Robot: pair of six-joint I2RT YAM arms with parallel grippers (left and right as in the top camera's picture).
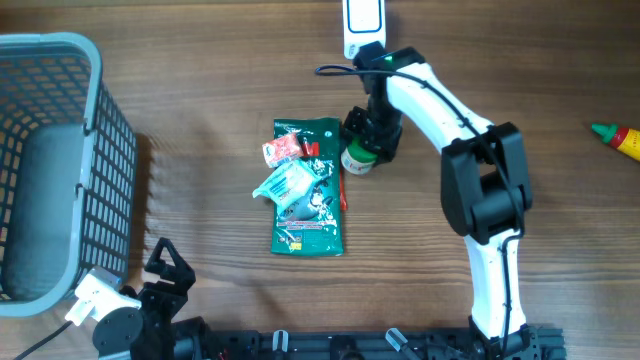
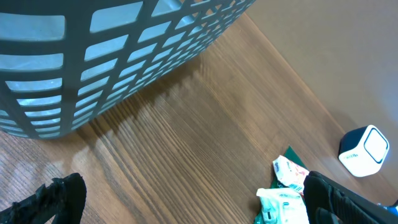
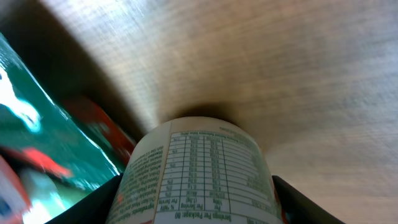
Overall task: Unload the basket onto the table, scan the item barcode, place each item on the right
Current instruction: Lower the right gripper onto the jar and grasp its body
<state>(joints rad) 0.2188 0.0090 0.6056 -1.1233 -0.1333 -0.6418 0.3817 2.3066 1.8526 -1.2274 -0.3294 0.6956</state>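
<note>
A small white bottle [image 1: 357,160] with a green cap and a printed nutrition label [image 3: 205,168] lies on the wood table just right of the green pouch [image 1: 308,200]. My right gripper [image 1: 372,138] reaches down over it, and in the right wrist view its black fingers [image 3: 93,208] press against both sides of the bottle. The white barcode scanner [image 1: 362,25] stands at the table's far edge, behind that arm. My left gripper [image 1: 160,275] rests at the near left edge, wide open over bare wood [image 2: 199,205].
A grey mesh basket [image 1: 100,150] fills the left side. On the green pouch lie a red-and-white packet [image 1: 283,150] and a pale blue pack [image 1: 285,183]. A yellow and red bottle [image 1: 620,137] lies at the right edge. The scanner [image 2: 364,149] also shows in the left wrist view.
</note>
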